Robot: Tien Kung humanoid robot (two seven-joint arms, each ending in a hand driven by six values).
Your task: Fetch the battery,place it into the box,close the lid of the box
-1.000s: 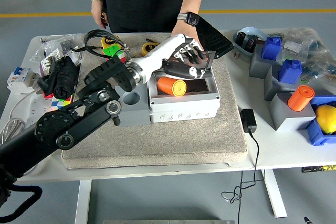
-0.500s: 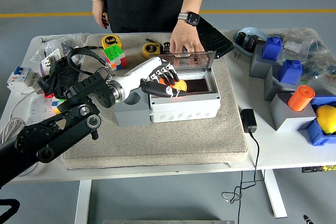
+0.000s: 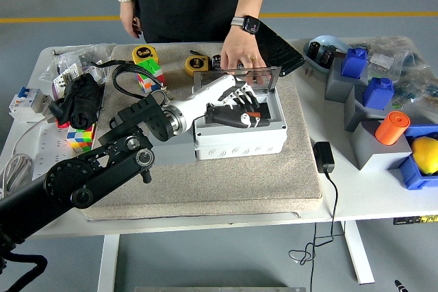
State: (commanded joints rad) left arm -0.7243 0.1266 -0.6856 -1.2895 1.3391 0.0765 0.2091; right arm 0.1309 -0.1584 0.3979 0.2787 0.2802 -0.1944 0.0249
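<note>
The head view showed my left hand (image 3: 236, 106) reaching in from the left over the open grey box (image 3: 239, 133), its white-and-black fingers (image 3: 248, 102) spread loosely across the box's mouth and gripping nothing that I could see. The orange battery (image 3: 254, 114) lay down inside the box, only a sliver of it showing beneath my palm. The box's clear lid (image 3: 237, 78) stood raised at the far side, and a person's hand (image 3: 238, 55) (the one with a dark watch on its wrist) rested on the lid's top edge from across the counter (image 3: 369, 189). The box sat on a beige mat (image 3: 226, 182), and my forearm crossed over a grey block (image 3: 179, 143) just beside the box on its left. My right arm did not appear. Farther back lay two yellow tape measures (image 3: 144, 53) and a colour cube (image 3: 148, 73), with a second cube (image 3: 79, 137) near my elbow. To the right stood grey holders with blue blocks (image 3: 380, 91), another orange battery (image 3: 391, 128) upright in one holder, and a yellow ball (image 3: 426, 154) in a blue tray.
</note>
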